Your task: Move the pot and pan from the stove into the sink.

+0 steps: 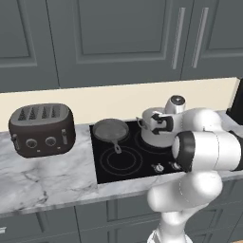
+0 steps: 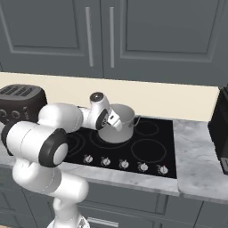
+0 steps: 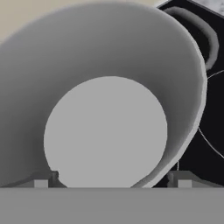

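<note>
Over the pot point(image 3: 109, 135), spread gripper point(image 3: 111, 178)

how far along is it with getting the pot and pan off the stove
Nothing is moved yet. The tall silver-grey metal pot and the shallow dark skillet both sit on the flat black glass cooktop. In hand: the open claw hangs over the pot's mouth, one fingertip inside the rim and one outside, gripping nothing. Left: lift the pot, then the skillet, and carry each to the sink.
</note>
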Available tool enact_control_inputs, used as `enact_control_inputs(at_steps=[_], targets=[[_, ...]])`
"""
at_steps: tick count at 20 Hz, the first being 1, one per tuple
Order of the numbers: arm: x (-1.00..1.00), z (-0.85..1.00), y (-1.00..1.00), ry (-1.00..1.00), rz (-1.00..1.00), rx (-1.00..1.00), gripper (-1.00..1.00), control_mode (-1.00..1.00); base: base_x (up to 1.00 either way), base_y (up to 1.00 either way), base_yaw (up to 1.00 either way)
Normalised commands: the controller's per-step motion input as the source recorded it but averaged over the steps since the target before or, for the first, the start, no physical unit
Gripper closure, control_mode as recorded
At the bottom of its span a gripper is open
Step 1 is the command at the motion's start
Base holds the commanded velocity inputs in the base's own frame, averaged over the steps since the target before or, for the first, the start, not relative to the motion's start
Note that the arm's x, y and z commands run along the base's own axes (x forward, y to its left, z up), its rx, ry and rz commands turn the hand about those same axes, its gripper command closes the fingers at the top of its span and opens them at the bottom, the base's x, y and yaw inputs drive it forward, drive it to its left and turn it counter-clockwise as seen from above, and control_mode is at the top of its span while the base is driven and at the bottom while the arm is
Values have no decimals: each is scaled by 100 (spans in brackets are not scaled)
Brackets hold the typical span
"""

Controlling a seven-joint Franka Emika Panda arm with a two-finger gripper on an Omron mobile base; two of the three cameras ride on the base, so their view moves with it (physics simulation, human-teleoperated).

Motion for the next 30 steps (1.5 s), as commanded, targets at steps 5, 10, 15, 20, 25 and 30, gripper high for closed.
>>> enact_control_inputs(at_steps=[5,10,15,20,25,30], targets=[[18,-11,0,0,0,0,-100,-100,0,0,0],[14,-17,0,0,0,0,-100,-100,0,0,0],[1,-11,0,0,0,0,100,-100,0,0,0],[0,2,-1,0,0,0,100,-100,0,0,0],[-6,31,-9,0,0,2,100,-100,0,0,0],[-27,52,-16,0,0,4,100,-100,0,0,0]])
